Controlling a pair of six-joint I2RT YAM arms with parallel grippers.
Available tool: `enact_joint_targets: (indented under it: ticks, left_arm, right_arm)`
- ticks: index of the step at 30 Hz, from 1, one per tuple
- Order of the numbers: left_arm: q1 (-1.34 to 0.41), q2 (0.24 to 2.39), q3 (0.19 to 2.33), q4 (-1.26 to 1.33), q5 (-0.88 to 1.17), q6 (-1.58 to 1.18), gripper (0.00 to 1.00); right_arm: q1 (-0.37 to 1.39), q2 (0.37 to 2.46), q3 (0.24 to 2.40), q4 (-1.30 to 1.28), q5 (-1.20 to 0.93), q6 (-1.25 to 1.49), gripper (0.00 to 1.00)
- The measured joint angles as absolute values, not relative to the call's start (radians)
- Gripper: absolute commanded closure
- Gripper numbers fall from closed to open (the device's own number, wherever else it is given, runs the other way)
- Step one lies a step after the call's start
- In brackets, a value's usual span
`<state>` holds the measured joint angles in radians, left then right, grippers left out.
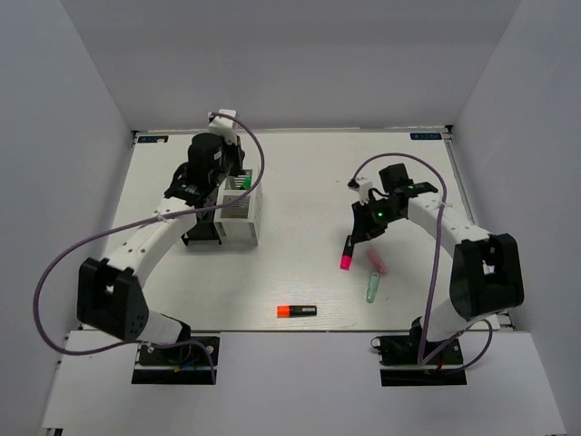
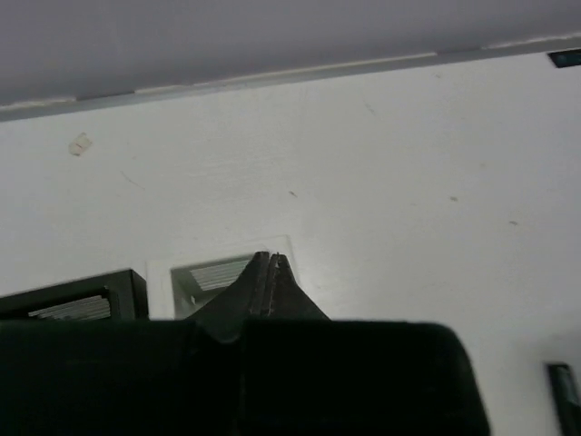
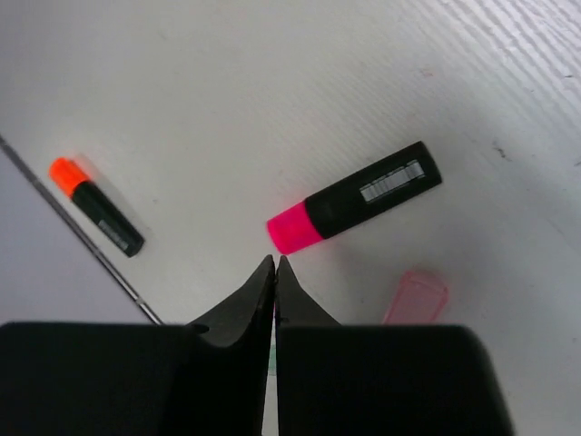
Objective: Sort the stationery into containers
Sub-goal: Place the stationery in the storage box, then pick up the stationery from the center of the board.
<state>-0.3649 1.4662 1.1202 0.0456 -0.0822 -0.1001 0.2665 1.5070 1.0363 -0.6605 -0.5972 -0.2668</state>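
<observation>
My right gripper [image 3: 274, 262] is shut and empty, above the table just short of the pink end of a black-bodied pink highlighter [image 3: 363, 198], which lies flat [image 1: 348, 252]. A translucent pink piece [image 3: 416, 298] lies beside it [image 1: 378, 263], with a translucent green piece [image 1: 371, 289] just nearer. An orange-ended highlighter [image 3: 95, 218] lies near the front edge [image 1: 297, 312]. My left gripper [image 2: 270, 259] is shut and empty above the open top of the white container [image 2: 213, 277], which is joined to the black container [image 2: 73, 304]. A green-ended item [image 1: 247, 182] stands in the white container [image 1: 243, 218].
The table's front edge shows as a thin metal strip [image 3: 82, 236] close to the orange-ended highlighter. White walls enclose the table at the back and sides. A dark item [image 2: 565, 391] shows at the lower right edge of the left wrist view.
</observation>
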Motion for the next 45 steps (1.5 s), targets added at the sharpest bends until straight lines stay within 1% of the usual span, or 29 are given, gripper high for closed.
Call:
enact_joint_targets:
  ticks: [1,3,4,5,6,7,8,11,14,18,21,25,26,27,28,29,30,33,36,37,41,45]
  left_arm:
    - [-0.384,1.435,1.155,-0.029,-0.074,-0.121,0.76]
    - [-0.437,1.376,1.220,-0.173,-0.063,-0.149,0.63]
    - [-0.482,1.342,1.240,-0.243,-0.064,-0.161,0.45]
    - [-0.530,1.305,1.245,-0.302,-0.064,-0.164,0.39]
    - [-0.582,1.267,1.233,-0.355,-0.069,-0.170,0.34]
    - [-0.629,1.234,1.210,-0.397,-0.065,-0.170,0.32]
    - [-0.686,1.193,1.166,-0.448,-0.072,-0.173,0.32]
    - [-0.797,1.113,1.009,-0.575,-0.110,-0.184,0.31]
    - [-0.856,1.062,0.851,-0.691,-0.144,-0.213,0.31]
    - [-0.899,0.952,0.745,-0.797,-0.188,-0.266,0.31]
    - [-0.941,0.865,0.731,-0.820,-0.221,-0.300,0.31]
    - [-0.982,0.797,0.727,-0.844,-0.261,-0.335,0.31]
    - [-0.988,0.789,0.725,-0.849,-0.269,-0.344,0.31]
    - [-0.992,0.783,0.724,-0.855,-0.275,-0.350,0.31]
    - [-0.994,0.775,0.720,-0.860,-0.281,-0.357,0.31]
    - [-0.996,0.768,0.714,-0.865,-0.284,-0.363,0.31]
    - [-0.997,0.761,0.710,-0.875,-0.289,-0.368,0.31]
    - [-0.998,0.739,0.701,-0.892,-0.297,-0.380,0.31]
    - [-0.998,0.721,0.696,-0.910,-0.302,-0.388,0.31]
    - [-0.998,0.715,0.694,-0.915,-0.302,-0.391,0.31]
    - [-0.998,0.697,0.694,-0.923,-0.302,-0.402,0.31]
    - [-0.998,0.674,0.688,-0.923,-0.290,-0.417,0.31]
  right_arm:
    - [0.280,1.534,1.055,-0.664,-0.558,-0.240,0.91]
    - [0.309,1.576,1.085,-0.667,-0.481,-0.192,0.75]
    - [0.322,1.592,1.093,-0.669,-0.449,-0.164,0.60]
    - [0.335,1.603,1.097,-0.670,-0.416,-0.143,0.53]
    - [0.346,1.609,1.097,-0.672,-0.389,-0.120,0.49]
    - [0.356,1.613,1.097,-0.675,-0.352,-0.099,0.39]
    - [0.367,1.614,1.097,-0.677,-0.330,-0.079,0.35]
    - [0.397,1.615,1.097,-0.675,-0.244,-0.028,0.34]
    - [0.421,1.626,1.098,-0.668,-0.165,0.023,0.34]
    - [0.448,1.705,1.114,-0.653,-0.083,0.099,0.37]
    - [0.464,1.779,1.118,-0.642,-0.035,0.142,0.39]
    - [0.487,1.813,1.155,-0.653,0.035,0.201,0.40]
    - [0.492,1.822,1.164,-0.660,0.052,0.217,0.42]
    - [0.495,1.829,1.172,-0.668,0.065,0.229,0.50]
    - [0.498,1.835,1.179,-0.674,0.079,0.237,0.54]
    - [0.498,1.840,1.183,-0.679,0.094,0.247,0.56]
    - [0.498,1.841,1.184,-0.680,0.101,0.257,0.60]
    - [0.499,1.841,1.182,-0.679,0.106,0.274,0.64]
    - [0.498,1.841,1.182,-0.680,0.105,0.277,0.82]
    - [0.498,1.841,1.182,-0.680,0.102,0.275,0.99]
    - [0.496,1.849,1.194,-0.688,0.067,0.213,1.00]
    - [0.500,1.888,1.264,-0.705,-0.077,0.062,1.00]
